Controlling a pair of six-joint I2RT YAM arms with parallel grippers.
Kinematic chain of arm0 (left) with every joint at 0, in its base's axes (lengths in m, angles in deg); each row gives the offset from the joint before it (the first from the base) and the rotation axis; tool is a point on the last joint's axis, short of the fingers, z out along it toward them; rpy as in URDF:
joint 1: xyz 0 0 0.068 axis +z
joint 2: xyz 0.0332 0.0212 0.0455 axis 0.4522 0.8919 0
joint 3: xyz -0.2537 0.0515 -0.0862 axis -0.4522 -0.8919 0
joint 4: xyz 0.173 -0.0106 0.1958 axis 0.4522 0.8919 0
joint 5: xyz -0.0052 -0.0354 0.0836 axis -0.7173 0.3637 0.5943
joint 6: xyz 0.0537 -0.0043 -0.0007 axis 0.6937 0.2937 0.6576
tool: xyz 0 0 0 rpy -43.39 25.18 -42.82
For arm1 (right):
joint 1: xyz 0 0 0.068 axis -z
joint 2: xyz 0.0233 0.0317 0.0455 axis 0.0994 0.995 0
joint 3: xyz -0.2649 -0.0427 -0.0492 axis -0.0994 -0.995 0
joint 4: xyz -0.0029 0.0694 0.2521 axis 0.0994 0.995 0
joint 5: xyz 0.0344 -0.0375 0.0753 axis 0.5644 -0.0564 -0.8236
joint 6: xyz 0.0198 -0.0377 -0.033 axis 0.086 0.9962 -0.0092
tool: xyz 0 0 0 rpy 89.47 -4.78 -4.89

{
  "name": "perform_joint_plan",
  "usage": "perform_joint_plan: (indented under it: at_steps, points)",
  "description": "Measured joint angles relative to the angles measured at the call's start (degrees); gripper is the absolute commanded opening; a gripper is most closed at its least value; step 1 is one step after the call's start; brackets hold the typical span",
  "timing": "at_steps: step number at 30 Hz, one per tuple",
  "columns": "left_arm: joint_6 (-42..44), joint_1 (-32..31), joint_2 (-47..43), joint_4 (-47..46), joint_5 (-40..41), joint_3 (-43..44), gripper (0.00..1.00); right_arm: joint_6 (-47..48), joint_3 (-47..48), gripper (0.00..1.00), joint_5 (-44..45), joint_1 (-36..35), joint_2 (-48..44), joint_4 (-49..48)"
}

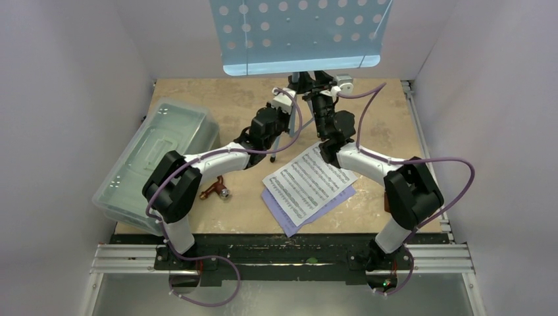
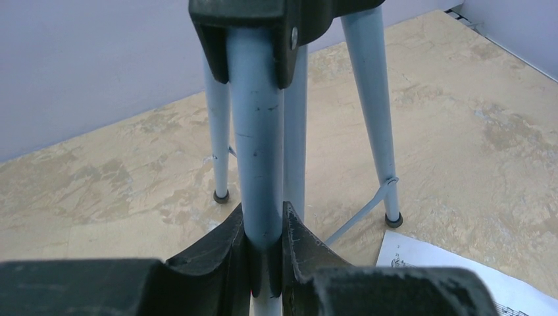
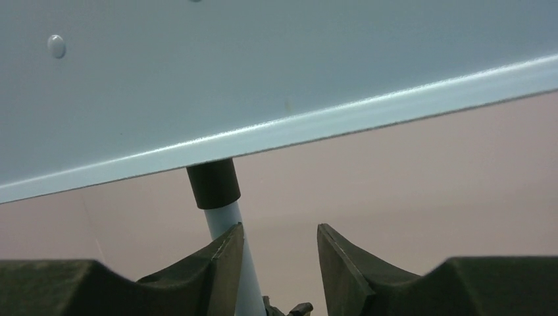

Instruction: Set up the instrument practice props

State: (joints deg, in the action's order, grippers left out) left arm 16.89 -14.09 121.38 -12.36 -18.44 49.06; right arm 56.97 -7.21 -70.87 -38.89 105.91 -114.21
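While left claw (image 2: 263, 214) clamps music stand (image 2: 258, 131) | right claw (image 3: 279, 232) parted under desk edge (image 3: 329, 122)

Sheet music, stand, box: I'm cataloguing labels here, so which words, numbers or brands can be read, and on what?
No text can be read anywhere.
On the white sheet-music page: printed staves and notes only, any title too small to read.
On the music stand and clear box: no markings visible.
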Motion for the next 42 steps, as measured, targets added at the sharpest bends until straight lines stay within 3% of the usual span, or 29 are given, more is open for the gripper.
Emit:
perform_joint_plan:
  at_steps: [5, 17, 22, 29, 34, 42]
  points:
    - [0.1, 0.0, 0.0, 0.0, 0.2, 0.0, 0.0, 3.1, 1.0, 0.58, -0.4, 0.0, -0.1, 0.7]
    - [3.4, 0.2, -2.2, -3.6, -2.0, -4.1, 0.0, 7.8, 1.6, 0.62, -13.7, 1.5, -4.6, 10.2]
    - [3.6, 1.1, -2.7, -4.0, -3.8, -4.8, 0.0, 7.9, 4.7, 0.54, -16.4, 1.9, -3.8, 16.2]
    - [4.1, 1.7, -2.8, -4.5, -6.4, -5.0, 0.0, 8.5, 6.9, 0.51, -20.8, 2.7, -3.3, 20.8]
    - [4.4, 1.9, -2.8, -4.8, -7.1, -5.0, 0.0, 6.5, 9.0, 0.53, -20.4, 2.7, -0.9, 20.3]
    - [5.5, 1.9, -2.8, -5.0, -8.0, -5.0, 0.0, 0.7, 10.3, 0.42, -11.4, 1.9, 3.9, 15.3]
